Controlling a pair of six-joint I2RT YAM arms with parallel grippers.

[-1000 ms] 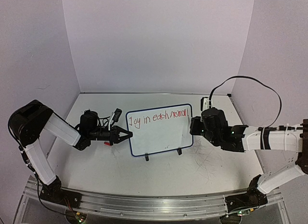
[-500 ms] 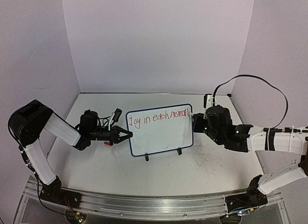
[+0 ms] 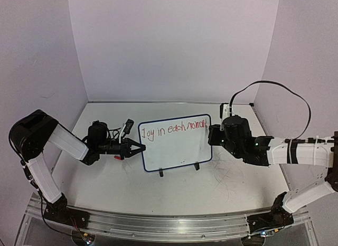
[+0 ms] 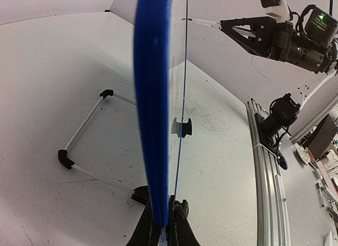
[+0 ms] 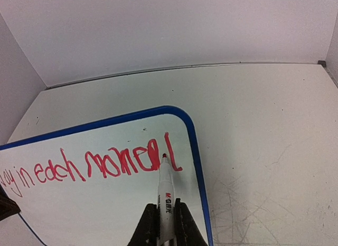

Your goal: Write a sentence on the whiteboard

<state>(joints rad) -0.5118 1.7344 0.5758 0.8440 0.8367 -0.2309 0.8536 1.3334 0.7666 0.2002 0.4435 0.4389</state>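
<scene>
Whiteboard (image 3: 174,148) upright, long axis left-right; sentence (image 3: 177,128) along top.

A robotics lab test cell: plain white panels (image 3: 174,45) enclose a scuffed white tabletop (image 3: 132,188), with an aluminium rail (image 3: 158,225) along the near edge.

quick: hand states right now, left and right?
Left hand: closed, clamping the whiteboard by its blue edge.
Right hand: closed, holding the marker.
</scene>
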